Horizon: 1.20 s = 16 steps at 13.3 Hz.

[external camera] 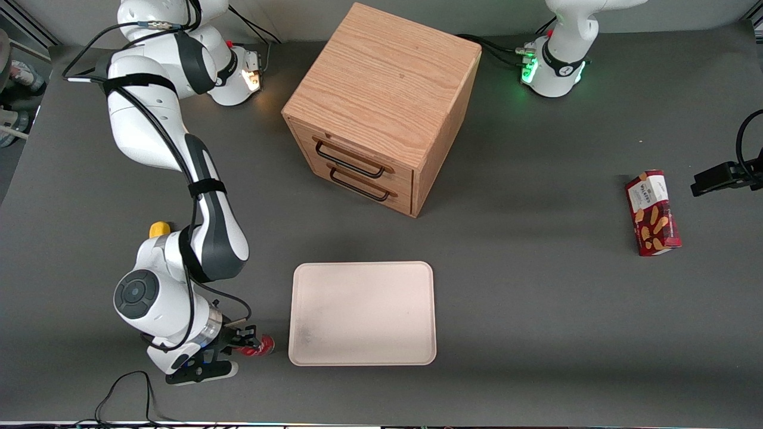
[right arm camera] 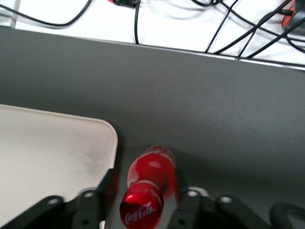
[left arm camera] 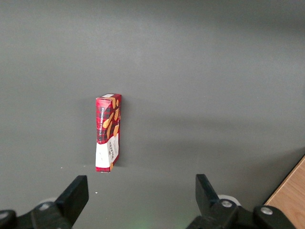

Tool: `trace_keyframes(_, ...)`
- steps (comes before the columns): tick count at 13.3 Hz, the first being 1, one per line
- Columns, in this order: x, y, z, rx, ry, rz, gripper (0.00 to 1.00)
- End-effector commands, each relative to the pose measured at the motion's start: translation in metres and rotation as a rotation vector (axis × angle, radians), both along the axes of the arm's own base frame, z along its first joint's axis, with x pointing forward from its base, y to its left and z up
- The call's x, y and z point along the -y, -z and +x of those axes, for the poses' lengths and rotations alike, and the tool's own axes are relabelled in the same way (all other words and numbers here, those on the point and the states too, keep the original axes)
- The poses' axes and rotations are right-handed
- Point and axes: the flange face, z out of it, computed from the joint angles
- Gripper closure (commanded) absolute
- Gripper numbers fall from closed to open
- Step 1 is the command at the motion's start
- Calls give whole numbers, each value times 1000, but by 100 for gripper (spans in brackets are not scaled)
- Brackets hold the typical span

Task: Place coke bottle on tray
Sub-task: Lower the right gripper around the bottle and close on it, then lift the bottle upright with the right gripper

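Observation:
The coke bottle [external camera: 257,345] [right arm camera: 151,177] is small, with a red label and a red cap, and sits on the grey table just off the tray's near corner at the working arm's end. My gripper [external camera: 247,344] [right arm camera: 144,177] is down around it, open, with one finger on each side. One finger [right arm camera: 180,183] is against the bottle's side, while the other finger [right arm camera: 109,183] stands a little apart from it. The cream-white tray [external camera: 362,313] [right arm camera: 43,152] lies flat beside the bottle with nothing on it.
A wooden drawer cabinet [external camera: 381,107] stands farther from the front camera than the tray. A yellow lemon [external camera: 159,229] peeks out by my arm. A red snack box [external camera: 653,213] [left arm camera: 108,132] lies toward the parked arm's end. The table edge and cables [right arm camera: 228,28] are close to the bottle.

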Motion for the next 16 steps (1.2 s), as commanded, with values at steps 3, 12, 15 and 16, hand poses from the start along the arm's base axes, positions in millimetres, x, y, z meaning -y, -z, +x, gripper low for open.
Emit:
trace_keyframes(3,-3,-9,-4,-19,-23,-16,89)
trace_keyframes(12,15,-116,-23,-19,-122,-119,100)
trace_keyframes(15,21,-178,-44,-31,-117,-122,100)
trace_keyframes(16,23,-200,-52,-30,-118,-122,100)
